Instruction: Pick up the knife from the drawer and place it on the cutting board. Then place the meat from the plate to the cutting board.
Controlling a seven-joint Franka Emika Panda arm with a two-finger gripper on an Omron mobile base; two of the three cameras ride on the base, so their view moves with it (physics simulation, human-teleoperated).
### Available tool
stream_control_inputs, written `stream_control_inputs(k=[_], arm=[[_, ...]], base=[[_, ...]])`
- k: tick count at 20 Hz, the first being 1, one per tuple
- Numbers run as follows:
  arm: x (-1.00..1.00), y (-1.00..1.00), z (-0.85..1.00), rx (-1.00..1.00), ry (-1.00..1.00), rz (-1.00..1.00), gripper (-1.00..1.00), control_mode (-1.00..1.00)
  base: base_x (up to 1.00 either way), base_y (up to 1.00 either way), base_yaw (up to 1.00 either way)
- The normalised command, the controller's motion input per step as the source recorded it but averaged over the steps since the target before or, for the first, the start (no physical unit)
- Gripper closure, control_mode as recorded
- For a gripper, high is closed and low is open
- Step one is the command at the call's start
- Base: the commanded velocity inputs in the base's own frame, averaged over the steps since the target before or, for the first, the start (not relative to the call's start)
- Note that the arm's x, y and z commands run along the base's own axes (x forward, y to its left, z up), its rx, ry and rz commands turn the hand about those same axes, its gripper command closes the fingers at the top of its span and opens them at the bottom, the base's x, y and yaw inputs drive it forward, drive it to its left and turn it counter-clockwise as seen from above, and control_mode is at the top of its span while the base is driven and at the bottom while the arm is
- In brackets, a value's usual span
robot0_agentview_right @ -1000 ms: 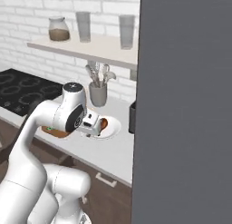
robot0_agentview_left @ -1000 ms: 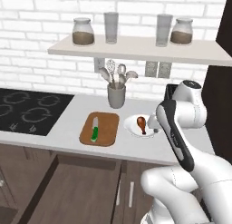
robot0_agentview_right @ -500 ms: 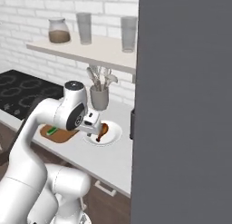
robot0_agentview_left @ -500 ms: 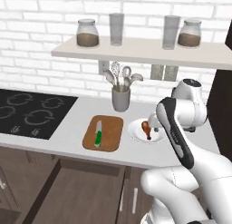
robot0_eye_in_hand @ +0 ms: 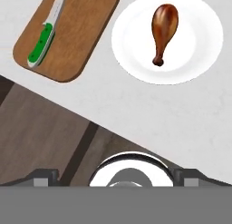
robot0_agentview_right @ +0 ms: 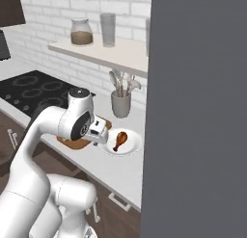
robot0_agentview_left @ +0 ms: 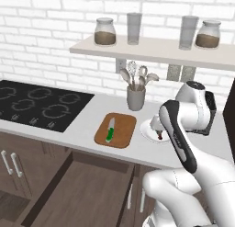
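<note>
Meat (robot0_eye_in_hand: 164, 30) lay on plate (robot0_eye_in_hand: 136, 60), well ahead of gripper (robot0_agentview_right: 100, 132) | jaws spread wide, holding nothing | knife (robot0_eye_in_hand: 44, 37) rested on cutting board (robot0_eye_in_hand: 86, 32)

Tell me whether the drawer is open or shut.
Open. In the left base view the drawer is pulled out below the counter, its box looking empty; the knife lies on the cutting board.

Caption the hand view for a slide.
Knife lies on the cutting board; drumstick waits on the white plate.
</note>
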Motion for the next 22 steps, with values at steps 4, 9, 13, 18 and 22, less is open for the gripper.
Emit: stream_control_inputs(k=[4,9,13,18,22], arm=[[0.30,0.00,0.00,0.00,0.08,0.00,-1.00,-1.00],[0.59,-0.14,-0.18,-0.03,0.00,0.00,-1.00,-1.00],[0.48,-0.40,-0.29,-0.02,0.00,0.00,-1.00,-1.00],[0.56,-0.54,-0.45,0.00,0.00,0.00,-1.00,-1.00],[0.77,-0.17,-0.40,0.00,0.00,0.00,-1.00,-1.00]], base=[[0.00,0.00,0.00],[0.00,0.00,0.00],[0.00,0.00,0.00],[0.00,0.00,0.00],[0.00,0.00,0.00]])
